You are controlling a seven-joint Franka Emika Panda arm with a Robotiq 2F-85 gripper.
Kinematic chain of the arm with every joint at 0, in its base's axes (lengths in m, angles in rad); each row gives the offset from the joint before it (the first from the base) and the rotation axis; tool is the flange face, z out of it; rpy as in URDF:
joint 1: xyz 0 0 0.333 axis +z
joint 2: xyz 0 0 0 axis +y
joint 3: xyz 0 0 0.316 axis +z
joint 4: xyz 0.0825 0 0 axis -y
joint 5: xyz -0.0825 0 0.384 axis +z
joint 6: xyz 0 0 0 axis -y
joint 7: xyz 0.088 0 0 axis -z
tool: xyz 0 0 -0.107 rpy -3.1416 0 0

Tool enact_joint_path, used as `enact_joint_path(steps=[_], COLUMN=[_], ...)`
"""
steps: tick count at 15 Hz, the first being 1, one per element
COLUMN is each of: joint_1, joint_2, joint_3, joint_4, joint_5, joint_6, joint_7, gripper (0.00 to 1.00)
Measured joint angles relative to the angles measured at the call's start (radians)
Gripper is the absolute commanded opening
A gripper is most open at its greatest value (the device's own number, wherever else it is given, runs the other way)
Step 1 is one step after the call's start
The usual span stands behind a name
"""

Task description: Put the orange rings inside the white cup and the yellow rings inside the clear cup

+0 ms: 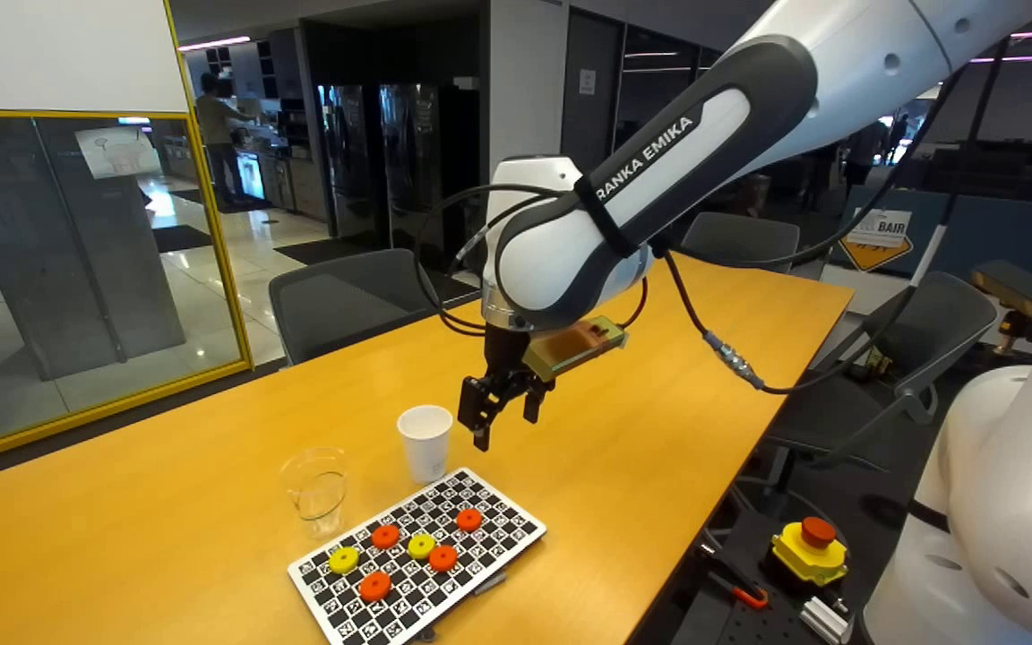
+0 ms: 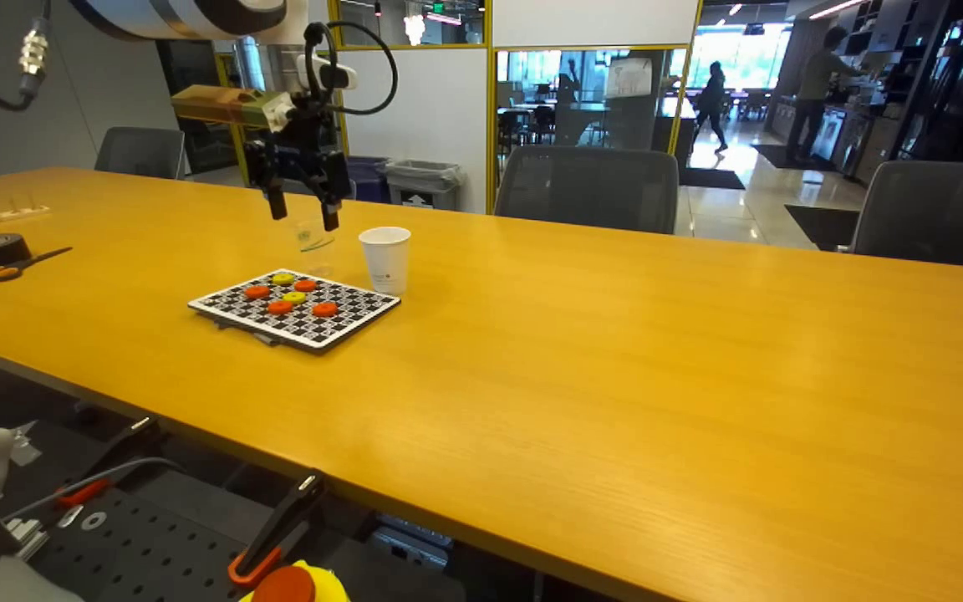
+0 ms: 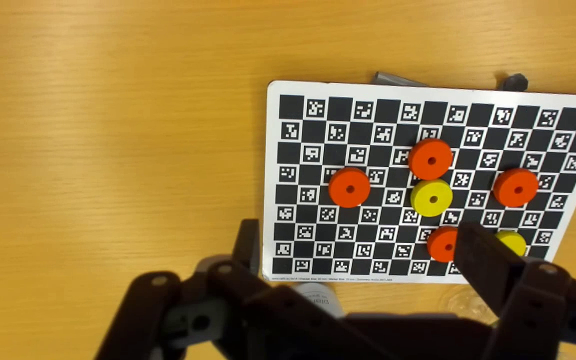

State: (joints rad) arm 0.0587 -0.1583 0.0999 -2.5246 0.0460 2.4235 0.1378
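In an exterior view, four orange rings (image 1: 436,562) and two yellow rings (image 1: 424,550) lay on checkered board (image 1: 505,516), lower left-center; white cup (image 1: 426,446) and clear cup (image 1: 316,493) stood just beside its upper-left edge. Gripper (image 1: 506,425) hung near center, jaws apart.

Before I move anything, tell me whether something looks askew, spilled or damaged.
Nothing looks spilled or damaged; the white cup and clear cup stand upright. Slightly odd: a grey piece and dark knob poke from under the checkered board, as if it rests on something hidden.
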Motion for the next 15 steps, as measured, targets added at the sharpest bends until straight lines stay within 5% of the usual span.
enact_joint_path(steps=[15], joint_1=[-0.002], joint_2=[0.416], joint_3=[-0.021], joint_4=[0.182], joint_5=[0.008], joint_6=[0.138], joint_7=[0.039], gripper=[1.0])
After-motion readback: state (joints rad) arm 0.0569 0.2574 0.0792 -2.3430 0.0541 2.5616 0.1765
